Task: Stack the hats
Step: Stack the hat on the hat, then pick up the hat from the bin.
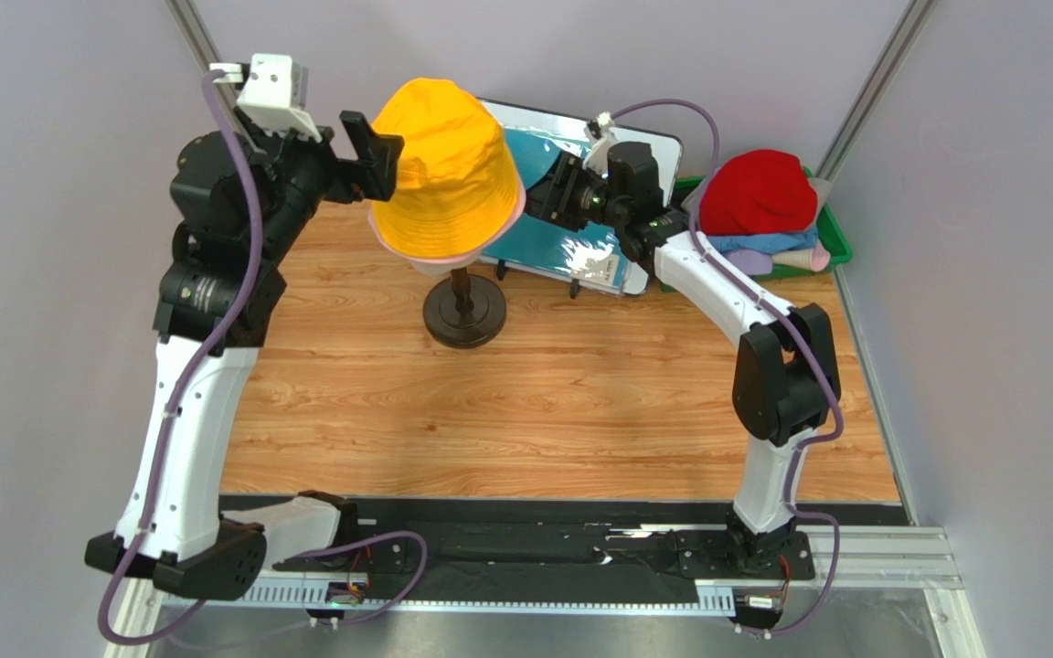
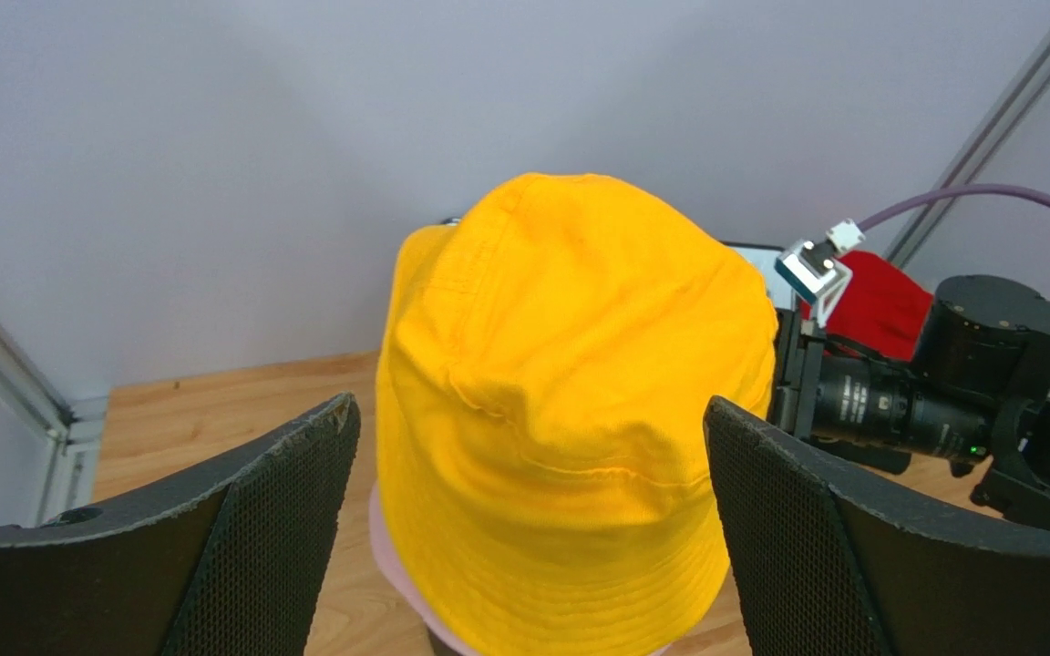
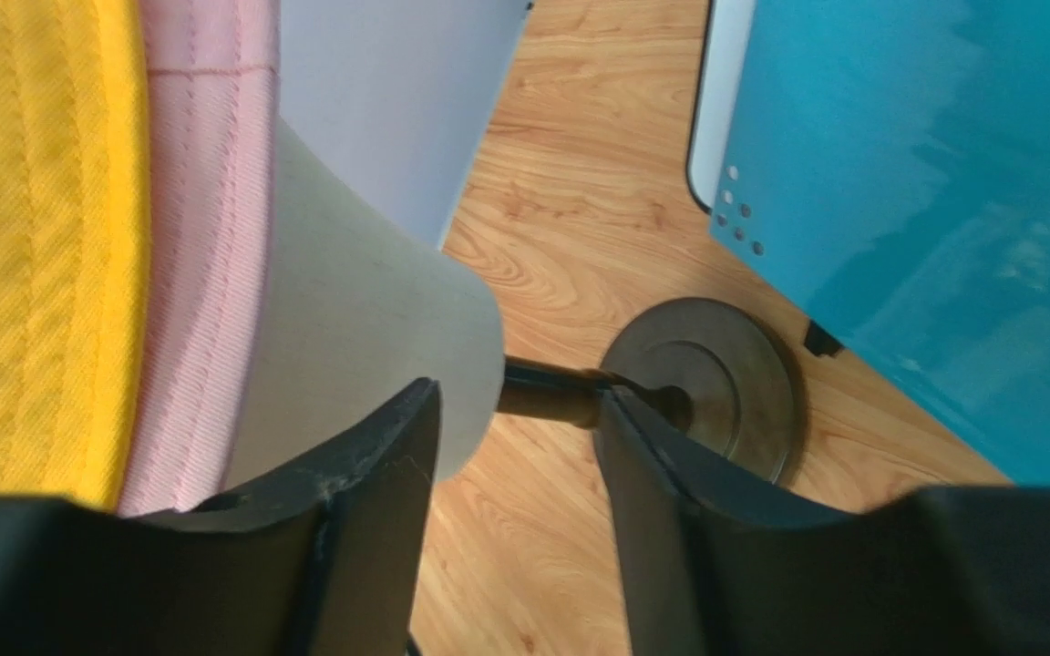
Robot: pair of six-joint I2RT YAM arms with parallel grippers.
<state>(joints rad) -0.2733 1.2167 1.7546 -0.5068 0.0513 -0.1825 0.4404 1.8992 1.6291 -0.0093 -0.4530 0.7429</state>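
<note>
Yellow hat point(image 2: 572, 410) over one pink hat point(image 3: 202, 205)

Orange-yellow hat point(image 1: 444, 151), pink hat point(image 3: 209, 205), red hat point(image 1: 759, 192) — teal sheet point(image 3: 928, 178), pale woodgrain table point(image 1: 560, 398)

Orange-yellow hat point(image 1: 446, 167) sits over pink hat point(image 1: 455, 257) on dark-based stand point(image 1: 464, 310), left gripper point(image 1: 381, 151) and right gripper point(image 1: 540, 193) flanking; red hat point(image 1: 759, 192) tops pile in green bin point(image 1: 836, 243).
</note>
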